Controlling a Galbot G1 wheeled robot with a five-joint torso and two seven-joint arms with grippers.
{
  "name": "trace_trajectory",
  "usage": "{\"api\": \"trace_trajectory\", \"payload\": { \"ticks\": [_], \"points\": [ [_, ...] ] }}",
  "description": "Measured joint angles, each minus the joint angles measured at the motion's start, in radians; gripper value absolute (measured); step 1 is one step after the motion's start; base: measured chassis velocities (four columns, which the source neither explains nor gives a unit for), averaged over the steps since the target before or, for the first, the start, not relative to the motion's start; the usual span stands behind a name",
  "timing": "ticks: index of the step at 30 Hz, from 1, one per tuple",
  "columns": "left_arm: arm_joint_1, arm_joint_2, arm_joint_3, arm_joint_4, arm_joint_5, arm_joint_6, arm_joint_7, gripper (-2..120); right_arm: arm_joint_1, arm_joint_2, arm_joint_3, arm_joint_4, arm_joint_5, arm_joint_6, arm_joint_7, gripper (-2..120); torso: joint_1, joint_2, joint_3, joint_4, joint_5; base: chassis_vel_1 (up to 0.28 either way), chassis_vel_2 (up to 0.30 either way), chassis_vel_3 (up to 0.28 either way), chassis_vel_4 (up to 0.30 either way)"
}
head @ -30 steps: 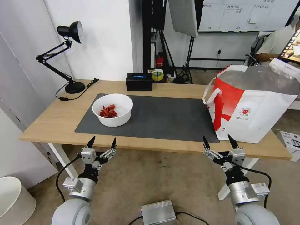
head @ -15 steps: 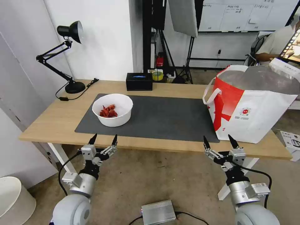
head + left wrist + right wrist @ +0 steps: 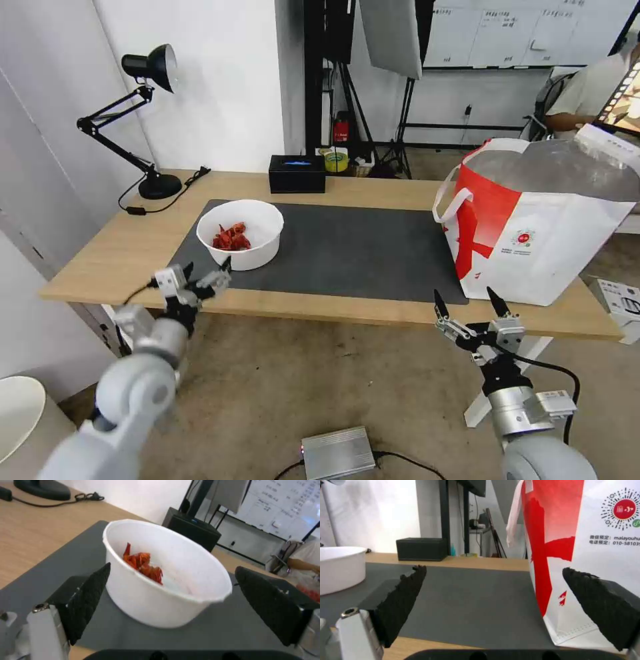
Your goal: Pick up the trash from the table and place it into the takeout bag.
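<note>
White bowl with red shells (image 3: 241,234) sits left of centre in the head view, on the grey mat (image 3: 347,250) of the counter (image 3: 87,263). Left tool (image 3: 200,279) hangs just below and left of it, jaws wide and holding nothing — judged aligned for a side grasp. Takeout bag (image 3: 533,233) stands open at frame right, ready to receive. Right tool (image 3: 468,305) waits at the counter edge, jaws wide, empty.
</note>
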Motion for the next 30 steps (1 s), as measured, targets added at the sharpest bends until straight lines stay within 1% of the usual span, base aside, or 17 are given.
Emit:
{"api": "trace_trajectory", "payload": {
  "ticks": [1, 4, 5, 7, 9, 10, 14, 15, 16, 17, 19, 20, 24, 25, 27, 30],
  "points": [
    [0.000, 0.000, 0.000, 0.000, 0.000, 0.000, 0.000, 100, 0.000, 0.000, 0.000, 0.000, 0.000, 0.000, 0.000, 100, 0.000, 0.000, 0.000, 0.0000, 0.0000, 0.000, 0.000, 0.000, 0.000],
    [-0.051, 0.019, 0.011, 0.008, -0.079, 0.037, -0.056, 100, 0.000, 0.000, 0.000, 0.000, 0.000, 0.000, 0.000, 100, 0.000, 0.000, 0.000, 0.0001, 0.0000, 0.000, 0.000, 0.000, 0.000],
    [-0.051, 0.019, 0.011, 0.008, -0.079, 0.037, -0.056, 100, 0.000, 0.000, 0.000, 0.000, 0.000, 0.000, 0.000, 100, 0.000, 0.000, 0.000, 0.0001, 0.0000, 0.000, 0.000, 0.000, 0.000],
    [-0.094, 0.026, 0.019, 0.008, -0.150, 0.090, -0.116, 100, 0.000, 0.000, 0.000, 0.000, 0.000, 0.000, 0.000, 100, 0.000, 0.000, 0.000, 0.0001, 0.0001, 0.000, 0.000, 0.000, 0.000],
    [-0.145, 0.031, 0.031, 0.008, -0.218, 0.155, -0.194, 100, 0.000, 0.000, 0.000, -0.001, 0.000, 0.001, 0.000, 100, 0.000, 0.000, 0.000, 0.0001, 0.0001, 0.000, 0.000, 0.000, 0.000],
    [-0.145, 0.031, 0.031, 0.008, -0.218, 0.155, -0.194, 100, 0.000, 0.000, 0.000, -0.001, 0.000, 0.001, 0.000, 100, 0.000, 0.000, 0.000, 0.0001, 0.0001, 0.000, 0.000, 0.000, 0.000],
    [-0.250, 0.052, 0.076, 0.047, -0.301, 0.226, -0.343, 100, 0.000, 0.000, 0.000, -0.001, 0.000, 0.001, 0.000, 100, 0.000, 0.000, 0.000, 0.0001, 0.0000, 0.000, 0.000, 0.000, 0.000],
    [-0.250, 0.052, 0.076, 0.047, -0.301, 0.226, -0.343, 100, 0.000, 0.000, 0.000, -0.001, 0.000, 0.001, 0.000, 100, 0.000, 0.000, 0.000, 0.0001, 0.0000, 0.000, 0.000, 0.000, 0.000],
    [-0.279, 0.061, 0.087, 0.061, -0.324, 0.247, -0.374, 100, 0.000, 0.000, 0.000, -0.001, 0.000, 0.001, 0.000, 100, 0.000, 0.000, 0.000, 0.0000, -0.0001, 0.000, 0.000, 0.000, 0.000],
    [-0.290, 0.065, 0.092, 0.067, -0.329, 0.254, -0.383, 100, 0.000, 0.000, 0.000, -0.001, 0.000, 0.001, 0.000, 100, 0.000, 0.000, 0.000, 0.0000, 0.0001, 0.000, 0.000, 0.000, 0.000],
    [-0.345, 0.079, 0.118, 0.101, -0.367, 0.278, -0.422, 100, 0.000, 0.000, 0.000, -0.001, 0.000, 0.001, 0.000, 100, 0.000, 0.000, 0.000, 0.0002, 0.0000, 0.000, 0.000, 0.000, 0.000],
    [-0.345, 0.079, 0.118, 0.101, -0.367, 0.278, -0.422, 100, 0.000, 0.000, 0.000, -0.001, 0.000, 0.001, 0.000, 100, 0.000, 0.000, 0.000, 0.0002, 0.0000, 0.000, 0.000, 0.000, 0.000],
    [-0.429, 0.076, 0.149, 0.159, -0.440, 0.291, -0.478, 100, 0.000, 0.000, 0.000, -0.001, 0.000, 0.001, 0.000, 100, 0.000, 0.000, 0.000, 0.0001, 0.0002, 0.000, 0.000, 0.000, 0.000],
    [-0.429, 0.076, 0.149, 0.159, -0.440, 0.291, -0.478, 100, 0.000, 0.000, 0.000, -0.001, 0.000, 0.001, 0.000, 100, 0.000, 0.000, 0.000, 0.0001, 0.0002, 0.000, 0.000, 0.000, 0.000],
    [-0.464, 0.067, 0.162, 0.182, -0.470, 0.300, -0.504, 100, 0.000, 0.000, 0.000, -0.001, 0.000, 0.001, 0.000, 100, 0.000, 0.000, 0.000, 0.0001, 0.0002, 0.000, 0.000, 0.000, 0.000],
    [-0.487, 0.058, 0.177, 0.201, -0.484, 0.303, -0.520, 100, 0.000, 0.000, 0.000, -0.001, 0.000, 0.001, 0.000, 100, 0.000, 0.000, 0.000, 0.0001, 0.0001, 0.000, 0.000, 0.000, 0.000]
  ]
}}
